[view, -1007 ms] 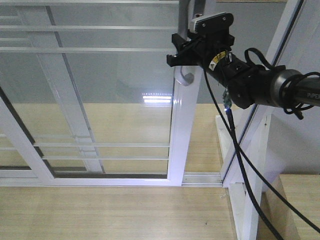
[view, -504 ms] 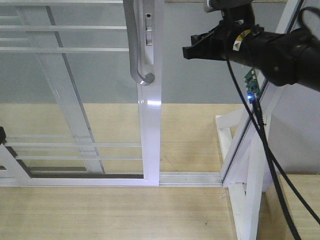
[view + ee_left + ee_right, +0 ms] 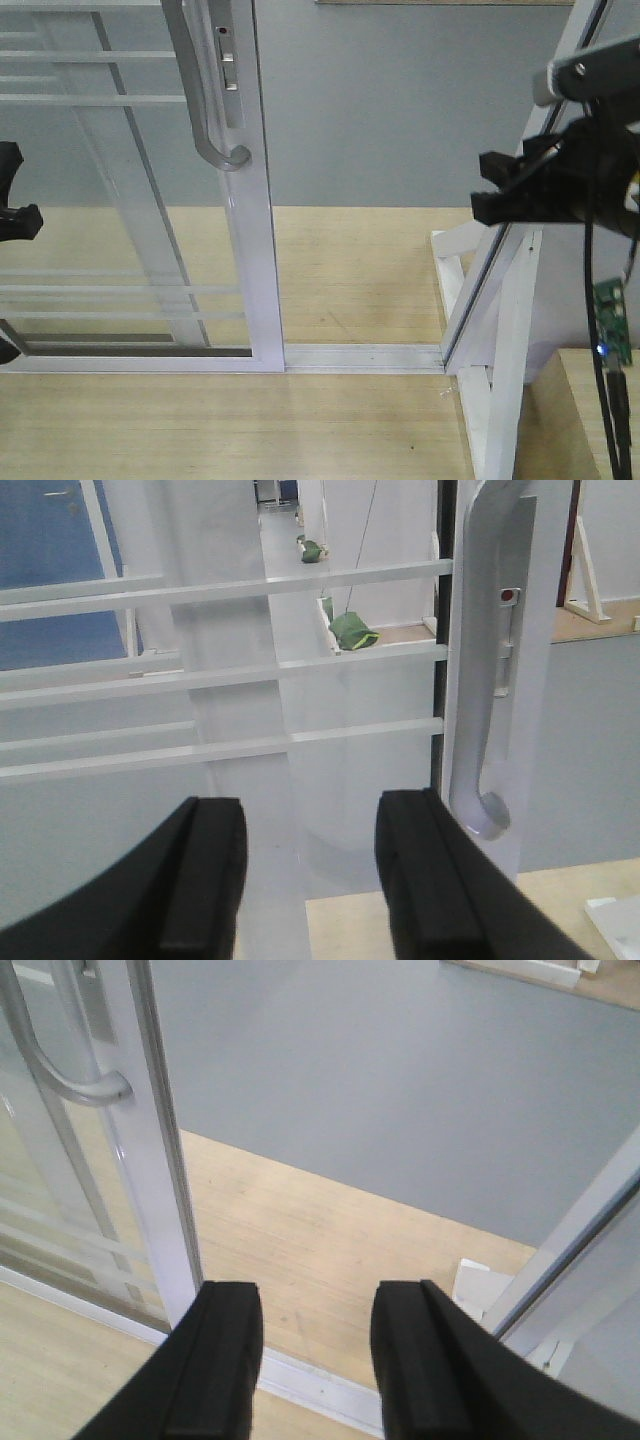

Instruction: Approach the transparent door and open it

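Note:
The transparent door (image 3: 258, 230), clear glass with thin bars in a white frame, stands slid to the left with an open gap to its right. Its curved grey handle (image 3: 205, 100) and lock plate sit on the right stile. My right gripper (image 3: 487, 187) hangs open and empty far right of the door, apart from it. In the right wrist view the right gripper (image 3: 315, 1300) is open over the floor track, with the handle (image 3: 60, 1070) at upper left. My left gripper (image 3: 310, 815) is open and empty, facing the glass just left of the handle (image 3: 480, 680); it shows at the front view's left edge (image 3: 12, 190).
A white floor track (image 3: 360, 355) runs from the door to a slanted white frame post (image 3: 500, 330) on the right. A wooden ledge (image 3: 590, 400) is at the bottom right. Green objects (image 3: 352, 632) lie beyond the glass.
The door has slid left and the gap has widened. My right gripper has come off the handle side and moved right. My left gripper has come into view at the left edge.

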You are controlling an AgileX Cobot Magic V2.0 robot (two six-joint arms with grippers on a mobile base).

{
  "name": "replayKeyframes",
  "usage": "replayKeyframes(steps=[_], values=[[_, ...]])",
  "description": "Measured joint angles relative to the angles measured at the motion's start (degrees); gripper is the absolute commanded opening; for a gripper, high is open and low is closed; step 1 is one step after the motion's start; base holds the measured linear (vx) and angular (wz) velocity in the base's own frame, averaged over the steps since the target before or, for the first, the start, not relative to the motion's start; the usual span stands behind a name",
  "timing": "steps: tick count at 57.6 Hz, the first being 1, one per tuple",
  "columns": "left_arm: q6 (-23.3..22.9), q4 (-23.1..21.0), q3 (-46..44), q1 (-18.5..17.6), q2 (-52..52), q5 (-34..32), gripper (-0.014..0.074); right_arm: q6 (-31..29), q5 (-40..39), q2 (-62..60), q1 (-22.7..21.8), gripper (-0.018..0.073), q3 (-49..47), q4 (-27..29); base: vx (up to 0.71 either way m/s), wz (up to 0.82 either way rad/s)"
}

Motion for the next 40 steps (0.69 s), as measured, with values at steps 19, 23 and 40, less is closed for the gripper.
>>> replayKeyframes(steps=[19, 23, 40], values=[[-4.9, 11.6, -14.7, -0.6, 18.1, -1.8, 0.0499, 2.0, 2.9, -14.9, -0.2, 0.0347, 8.7, -1.3, 0.0, 0.0], [-5.3, 11.6, -18.5, -0.6, 22.9, -2.5, 0.0504, 2.1, 4.3, -16.1, -0.2, 0.0347, 8.8, -1.4, 0.0, 0.0], [-9.6, 11.9, -29.5, -0.6, 36.6, -7.0, 0.0504, 2.2, 6.4, -17.0, -0.2, 0.0347, 8.8, -6.0, 0.0, 0.0]])
